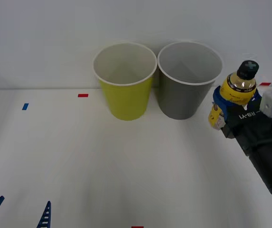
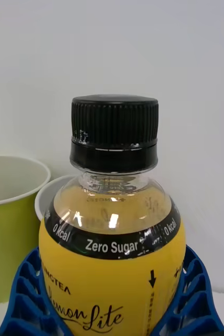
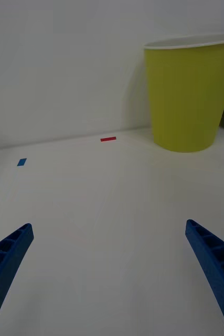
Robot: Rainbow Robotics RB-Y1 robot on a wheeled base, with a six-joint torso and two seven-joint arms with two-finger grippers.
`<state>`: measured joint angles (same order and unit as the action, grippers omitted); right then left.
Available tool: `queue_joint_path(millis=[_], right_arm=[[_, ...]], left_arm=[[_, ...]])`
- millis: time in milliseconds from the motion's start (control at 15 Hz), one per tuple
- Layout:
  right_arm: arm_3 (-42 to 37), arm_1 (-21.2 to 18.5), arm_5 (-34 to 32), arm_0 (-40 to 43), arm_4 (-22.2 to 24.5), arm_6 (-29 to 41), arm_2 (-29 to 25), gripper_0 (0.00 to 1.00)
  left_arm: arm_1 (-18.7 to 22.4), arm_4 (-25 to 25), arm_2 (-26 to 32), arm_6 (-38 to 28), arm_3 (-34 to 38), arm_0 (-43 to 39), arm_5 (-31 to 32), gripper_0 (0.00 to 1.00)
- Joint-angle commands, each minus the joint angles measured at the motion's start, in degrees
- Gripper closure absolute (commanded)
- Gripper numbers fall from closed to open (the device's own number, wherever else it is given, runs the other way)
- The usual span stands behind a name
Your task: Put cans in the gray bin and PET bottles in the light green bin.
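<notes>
Beside gray bin (image 1: 189, 80), right gripper (image 1: 226, 110) clamps PET bottle (image 1: 238, 90); left gripper (image 1: 19, 213) spread wide.

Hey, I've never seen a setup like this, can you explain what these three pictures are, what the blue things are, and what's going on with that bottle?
This is a two-armed robot at a white table. One picture looks down from a camera above its arms; the other two come from cameras on its wrists. The blue ribbed prongs are the fingers of its hands.

At the back of the table stand two tapered round plastic bins side by side: a yellow-green bin on the robot's left and a dark gray bin on its right. Small red and blue tape marks lie on the surface.

The right hand, just to the right of the gray bin, is closed on a small clear bottle with a yellow label and black screw cap, held upright. The right wrist picture shows that bottle up close.

The left hand waits open, low near the table's front edge.
</notes>
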<state>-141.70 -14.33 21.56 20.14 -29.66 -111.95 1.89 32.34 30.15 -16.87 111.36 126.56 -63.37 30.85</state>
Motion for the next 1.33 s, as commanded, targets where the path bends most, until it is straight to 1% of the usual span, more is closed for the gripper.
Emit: queue_joint_path(millis=[67,133,267,333,400,533,667,800,867,933,1200,1333], right_arm=[[-5.1,1.6,10.4,-4.3,14.6,15.5,0.9,1.00],[-7.3,1.2,16.0,-6.5,20.1,21.7,2.1,1.00],[-8.3,0.4,25.1,-10.9,26.3,29.4,3.7,1.00],[-8.3,-0.3,28.0,-12.7,28.4,32.8,4.8,1.00],[-8.3,-0.8,29.9,-14.6,28.9,36.2,5.2,1.00],[-8.3,-1.1,32.6,-17.5,28.2,37.6,5.2,1.00],[-8.3,-0.9,42.2,-22.7,27.3,38.0,4.3,1.00],[-8.3,-0.1,52.2,-28.7,24.4,38.3,2.5,1.00],[-8.3,0.3,54.9,-31.0,23.1,38.4,1.8,1.00],[-8.3,0.5,57.3,-33.0,22.2,38.5,1.4,1.00],[-8.3,1.1,66.2,-43.3,22.2,39.3,2.8,1.00],[-8.3,1.6,66.9,-49.2,21.0,39.4,3.2,1.00]], left_arm=[[0.0,0.0,0.0,0.0,0.0,0.0,0.0,0.00],[0.0,0.0,0.0,0.0,0.0,0.0,0.0,0.00],[0.0,0.0,0.0,0.0,0.0,0.0,0.0,0.00],[0.0,0.0,0.0,0.0,0.0,0.0,0.0,0.00],[0.0,0.0,0.0,0.0,0.0,0.0,0.0,0.00],[0.0,0.0,0.0,0.0,0.0,0.0,0.0,0.00],[0.0,0.0,0.0,0.0,0.0,0.0,0.0,0.00],[0.0,0.0,0.0,0.0,0.0,0.0,0.0,0.00],[0.0,0.0,0.0,0.0,0.0,0.0,0.0,0.00],[0.0,0.0,0.0,0.0,0.0,0.0,0.0,0.00],[0.0,0.0,0.0,0.0,0.0,0.0,0.0,0.00],[0.0,0.0,0.0,0.0,0.0,0.0,0.0,0.00]])
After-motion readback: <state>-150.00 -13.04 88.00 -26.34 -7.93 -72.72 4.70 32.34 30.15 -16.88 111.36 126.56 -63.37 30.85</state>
